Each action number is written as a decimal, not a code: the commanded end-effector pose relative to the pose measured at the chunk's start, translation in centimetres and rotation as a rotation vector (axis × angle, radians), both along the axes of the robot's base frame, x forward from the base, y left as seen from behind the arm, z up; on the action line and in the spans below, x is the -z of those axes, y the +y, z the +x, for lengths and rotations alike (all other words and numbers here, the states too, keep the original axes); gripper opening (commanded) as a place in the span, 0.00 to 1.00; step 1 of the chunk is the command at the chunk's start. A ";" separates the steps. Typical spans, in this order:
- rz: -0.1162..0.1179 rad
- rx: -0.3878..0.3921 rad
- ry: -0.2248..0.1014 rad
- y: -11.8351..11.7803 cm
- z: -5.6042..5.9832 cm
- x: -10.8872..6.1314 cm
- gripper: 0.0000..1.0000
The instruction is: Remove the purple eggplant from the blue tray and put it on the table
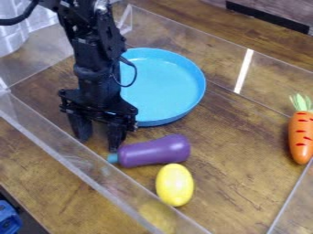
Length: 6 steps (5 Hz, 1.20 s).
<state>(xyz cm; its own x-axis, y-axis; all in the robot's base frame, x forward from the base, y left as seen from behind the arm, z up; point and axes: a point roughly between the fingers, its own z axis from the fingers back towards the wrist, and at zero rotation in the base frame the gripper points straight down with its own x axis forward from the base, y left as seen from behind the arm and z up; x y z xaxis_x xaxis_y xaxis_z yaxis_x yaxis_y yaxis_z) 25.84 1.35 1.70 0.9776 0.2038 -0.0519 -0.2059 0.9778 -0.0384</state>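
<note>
The purple eggplant (154,151) lies on its side on the table (232,137), in front of the blue tray (166,86) and just behind the lemon. Its teal stem cap points left. My gripper (101,129) hangs over the table just left of the eggplant, in front of the tray's near-left rim. Its fingers (119,134) point down and stand apart, open, with nothing between them. The tray holds nothing.
A yellow lemon (175,185) rests right in front of the eggplant. An orange carrot (299,133) lies at the right edge. Clear acrylic walls (73,155) run along the near-left side and the back.
</note>
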 end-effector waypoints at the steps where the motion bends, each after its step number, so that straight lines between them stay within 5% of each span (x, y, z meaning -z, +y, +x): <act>1: -0.019 -0.036 -0.019 0.6 0.2 -0.6 1.00; 6: -0.068 0.187 -0.041 1.8 -0.2 -0.9 1.00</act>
